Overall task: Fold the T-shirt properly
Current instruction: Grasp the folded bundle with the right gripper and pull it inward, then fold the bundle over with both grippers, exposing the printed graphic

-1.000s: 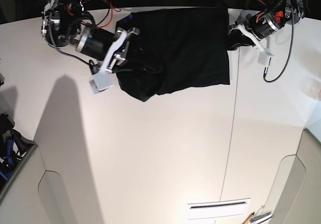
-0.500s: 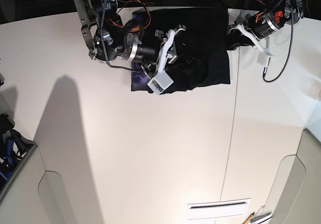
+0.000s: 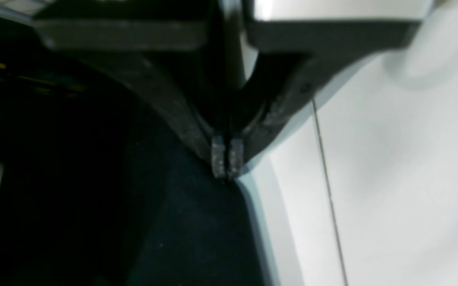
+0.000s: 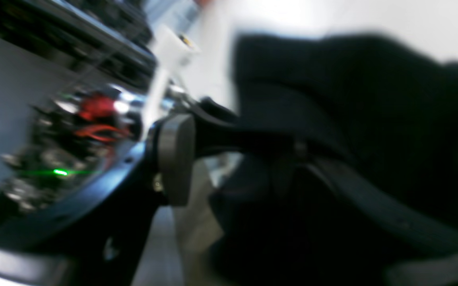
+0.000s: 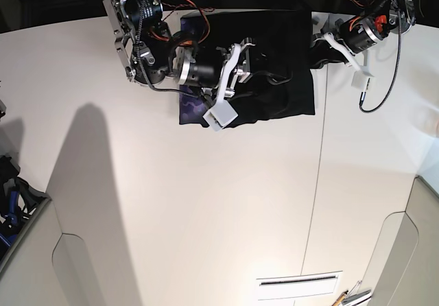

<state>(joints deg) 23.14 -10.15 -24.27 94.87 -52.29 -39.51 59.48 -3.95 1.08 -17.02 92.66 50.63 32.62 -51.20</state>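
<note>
Motion blur is smearing the right wrist view, hiding the right gripper's (image 5: pixel 252 69) jaw state. The arm is covering part of the shirt (image 5: pixel 288 52); its print is mostly hiding.

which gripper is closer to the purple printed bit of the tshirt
Right. The right gripper is over the middle of the T-shirt, just beside the printed patch at its near-left corner. The left gripper sits at the shirt's opposite edge, shut there.
</note>
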